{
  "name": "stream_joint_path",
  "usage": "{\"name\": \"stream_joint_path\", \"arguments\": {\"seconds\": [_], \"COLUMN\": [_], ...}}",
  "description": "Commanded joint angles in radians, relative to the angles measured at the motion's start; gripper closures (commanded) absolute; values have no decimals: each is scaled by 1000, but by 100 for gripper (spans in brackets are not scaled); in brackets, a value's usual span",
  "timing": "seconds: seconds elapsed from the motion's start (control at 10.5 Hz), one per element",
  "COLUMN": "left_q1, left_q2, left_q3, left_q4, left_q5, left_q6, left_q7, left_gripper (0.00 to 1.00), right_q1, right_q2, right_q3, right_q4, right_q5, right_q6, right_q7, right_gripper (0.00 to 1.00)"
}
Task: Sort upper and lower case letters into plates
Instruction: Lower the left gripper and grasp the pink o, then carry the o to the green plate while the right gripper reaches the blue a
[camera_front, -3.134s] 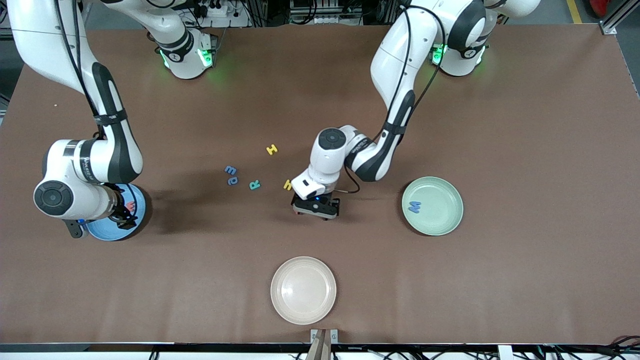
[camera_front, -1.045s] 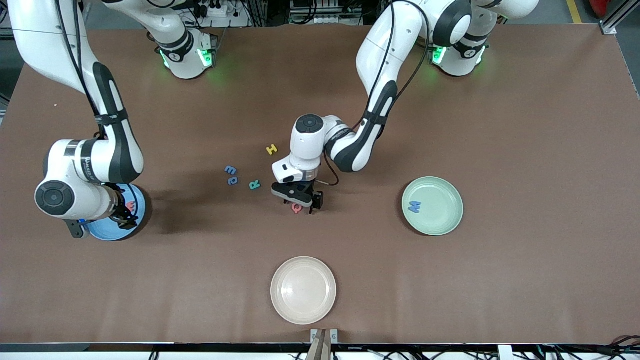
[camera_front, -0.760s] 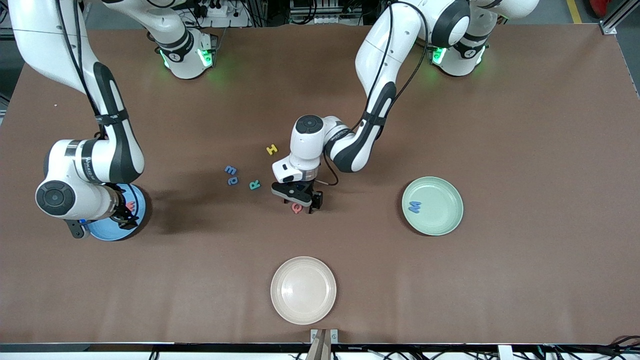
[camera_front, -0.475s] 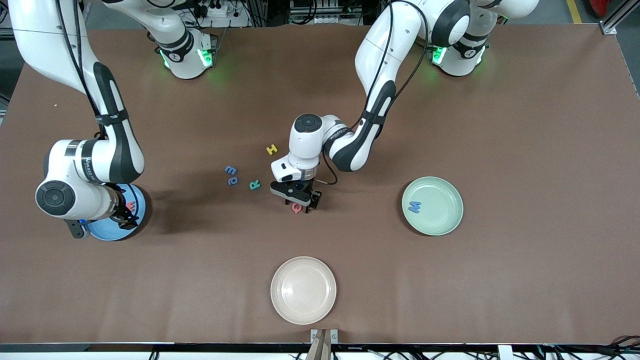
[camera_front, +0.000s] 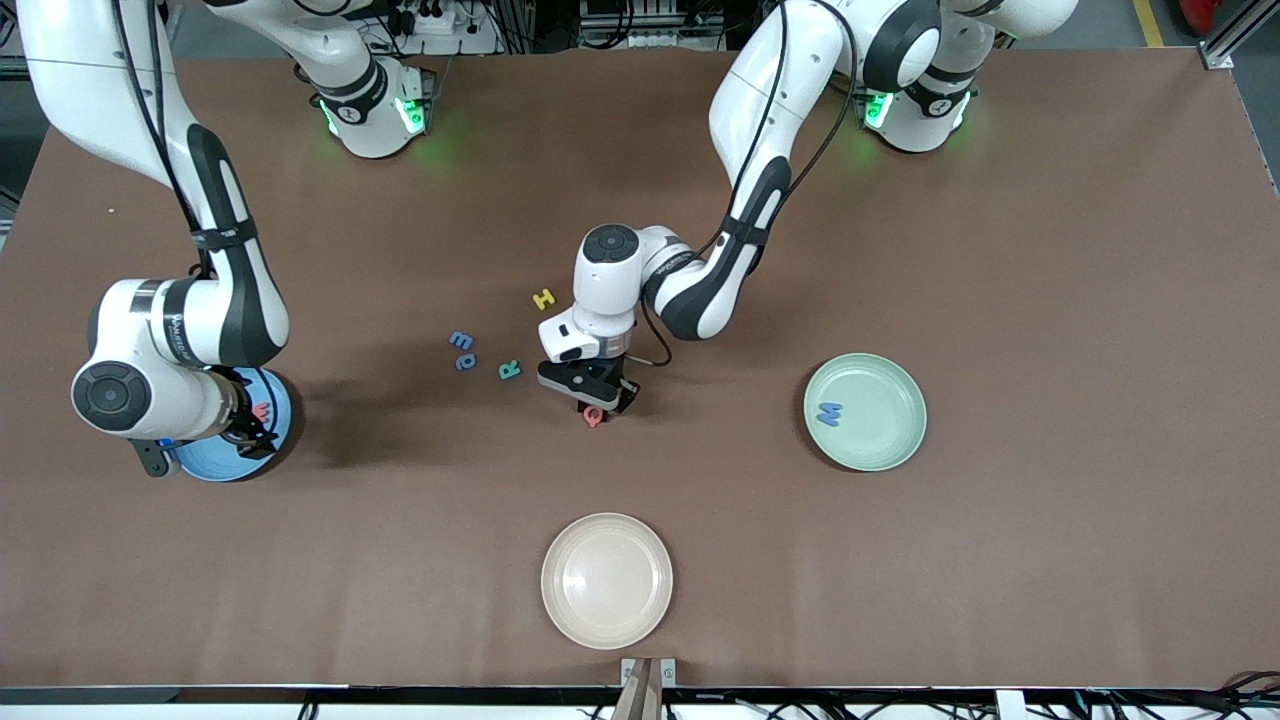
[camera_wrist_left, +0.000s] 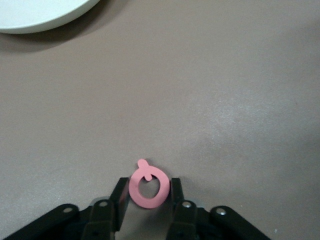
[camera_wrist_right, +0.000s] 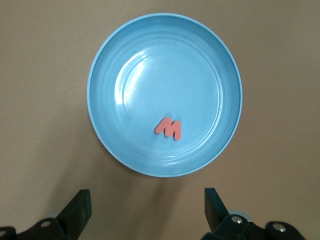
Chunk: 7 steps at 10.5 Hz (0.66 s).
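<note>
Pink foam Q (camera_wrist_left: 148, 187) lay mid-table, the left gripper's jaws still closing around its ring. Light, thin and soft, it likely needed only a gentle edge grip. The right gripper (camera_wrist_right: 146, 210) waited wide open and empty over the blue plate (camera_wrist_right: 110, 65).

left gripper (camera_front: 596, 404) | moved from yellow letter | now closing around pink letter (camera_wrist_left: 148, 186) on table

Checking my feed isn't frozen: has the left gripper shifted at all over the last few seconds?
Yes. The left gripper has moved toward the right arm's end of the table, away from the green plate, and is now closing on the pink letter.
</note>
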Motion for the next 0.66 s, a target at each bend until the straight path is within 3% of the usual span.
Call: {"name": "stream_joint_path", "arguments": {"seconds": [0.0, 0.38, 0.57], "left_q1": [-1, 1, 2], "left_q2": [-1, -8, -21], "left_q3": [4, 4, 3], "left_q4": [-14, -12, -12], "left_q5": [14, 9, 9], "left_q6": [-31, -68, -100], "left_q7": [-3, 2, 5], "left_gripper": [81, 82, 82], "right_q1": [23, 100, 107], "right_q2": [0, 18, 19], "right_q3": [10, 20, 20], "right_q4": [2, 2, 1], "right_q5": [14, 34, 141], "right_q6": [-4, 5, 16], "right_q7": [65, 223, 232], "right_gripper": [0, 0, 0]}}
